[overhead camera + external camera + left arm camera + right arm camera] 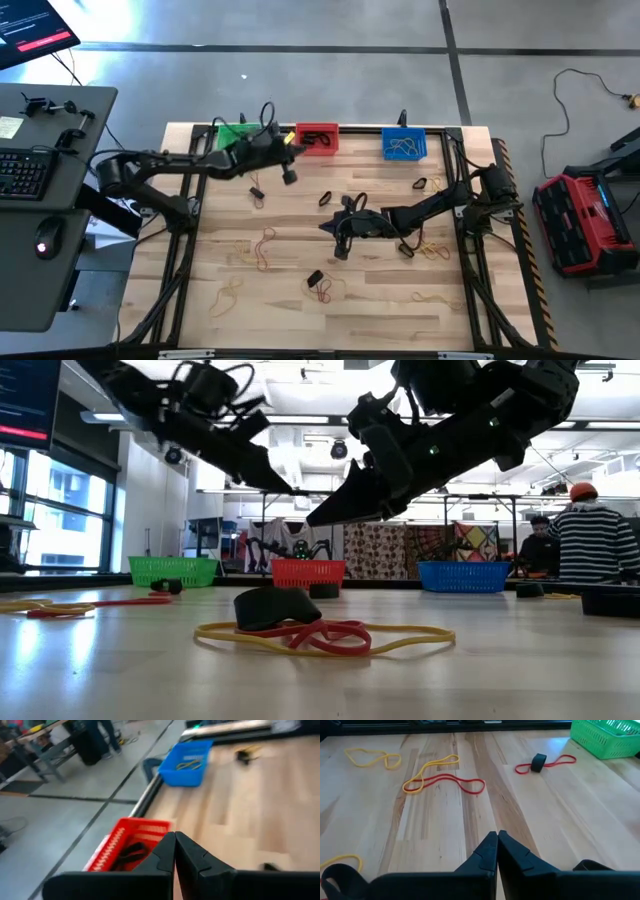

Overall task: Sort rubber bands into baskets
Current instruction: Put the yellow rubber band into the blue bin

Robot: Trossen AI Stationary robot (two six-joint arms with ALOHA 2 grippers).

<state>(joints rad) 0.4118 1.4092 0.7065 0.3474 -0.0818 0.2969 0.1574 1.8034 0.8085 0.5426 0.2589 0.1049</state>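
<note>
Rubber bands (442,780) litter wooden table (400,310); both tools closed, empty; person (595,540) stands behind.

Overhead and table-level cameras share the baskets (318,139); wrist cameras skim the tabletop (470,820)

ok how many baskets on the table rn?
3, in a row along the table's far edge: green basket on the left, red basket in the middle, blue basket on the right. None seems hidden.
</note>
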